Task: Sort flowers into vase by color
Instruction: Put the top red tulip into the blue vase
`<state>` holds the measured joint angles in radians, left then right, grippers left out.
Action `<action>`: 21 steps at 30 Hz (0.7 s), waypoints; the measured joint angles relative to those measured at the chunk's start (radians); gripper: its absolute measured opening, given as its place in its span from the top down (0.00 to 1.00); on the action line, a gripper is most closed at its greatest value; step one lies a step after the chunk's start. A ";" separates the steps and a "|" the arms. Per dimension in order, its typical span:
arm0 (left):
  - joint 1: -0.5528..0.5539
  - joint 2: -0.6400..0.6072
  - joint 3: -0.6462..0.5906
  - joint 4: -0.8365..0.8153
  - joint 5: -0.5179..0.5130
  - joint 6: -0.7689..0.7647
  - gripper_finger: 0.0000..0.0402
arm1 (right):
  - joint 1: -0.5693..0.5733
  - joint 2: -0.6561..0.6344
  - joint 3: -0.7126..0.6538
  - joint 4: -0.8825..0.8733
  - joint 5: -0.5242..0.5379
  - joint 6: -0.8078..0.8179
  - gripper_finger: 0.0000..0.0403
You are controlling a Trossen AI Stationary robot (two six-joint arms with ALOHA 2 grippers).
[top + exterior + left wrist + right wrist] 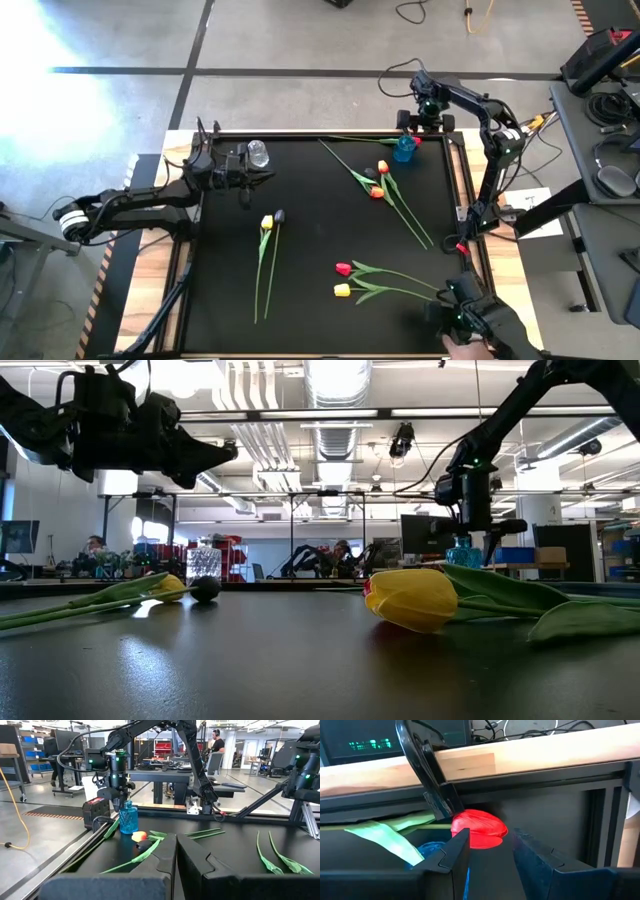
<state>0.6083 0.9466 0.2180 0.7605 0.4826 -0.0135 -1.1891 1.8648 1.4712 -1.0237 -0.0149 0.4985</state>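
Note:
A small blue vase point(404, 149) stands at the table's far edge, right of centre. A red tulip head point(479, 836) lies just right of it, its stem point(350, 138) running left along the far edge. My right gripper point(491, 851) hangs open above this head, pointing down, one finger on either side and touching nothing. A clear vase point(258, 153) stands at the far left, and my left gripper point(176, 857) is shut beside it, held level. Other tulips lie flat: yellow point(267, 222) and dark purple point(279, 215), two orange-red point(379, 180), red point(343, 268) and yellow point(342, 290).
A dark hand-held device with a person's hand point(470, 320) sits at the table's near right corner. A raised black rim point(468, 180) borders the black table top. A black curved part point(430, 780) stands close behind the red tulip. The mat's middle point(320, 230) is bare.

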 joint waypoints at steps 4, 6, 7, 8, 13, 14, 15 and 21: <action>0.000 0.000 0.000 0.000 0.000 0.000 1.00 | 0.007 0.000 -0.024 0.023 0.015 -0.020 0.66; 0.000 0.000 0.000 0.000 0.000 0.000 1.00 | 0.007 0.000 -0.032 0.037 0.015 -0.016 0.66; 0.000 0.000 0.000 0.001 0.000 0.000 1.00 | 0.007 0.000 -0.035 0.041 0.015 -0.013 0.66; 0.000 0.000 0.000 0.000 0.000 -0.001 1.00 | 0.009 0.000 -0.039 0.042 0.016 -0.010 0.66; 0.000 0.000 0.000 0.001 0.000 -0.005 1.00 | 0.011 0.001 -0.051 0.062 0.024 -0.008 0.66; 0.000 0.000 0.000 0.001 0.000 -0.006 1.00 | 0.011 0.001 -0.053 0.069 0.024 -0.009 0.66; 0.000 0.000 0.000 0.001 0.000 -0.007 1.00 | 0.011 0.001 -0.058 0.075 0.025 -0.012 0.66; -0.001 0.000 0.000 0.001 0.000 -0.008 1.00 | 0.014 0.002 -0.099 0.116 0.027 -0.024 0.66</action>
<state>0.6075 0.9466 0.2180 0.7616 0.4824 -0.0212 -1.1753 1.8668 1.3720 -0.9079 0.0119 0.4744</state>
